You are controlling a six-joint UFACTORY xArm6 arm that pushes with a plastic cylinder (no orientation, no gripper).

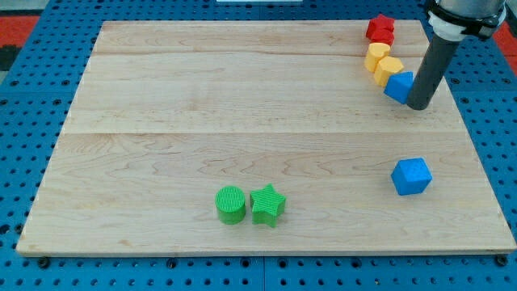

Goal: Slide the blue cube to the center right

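Blue cube [412, 176] judged light, rigid, easily slid on counter [242, 121]; best pushed mid-face. My tip [418, 107] well apart; no claw seen.

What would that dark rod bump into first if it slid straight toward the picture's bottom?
Probably the blue cube. My tip sits beside another blue block at the view's top right; the cube lies almost directly below, though alignment is uncertain.
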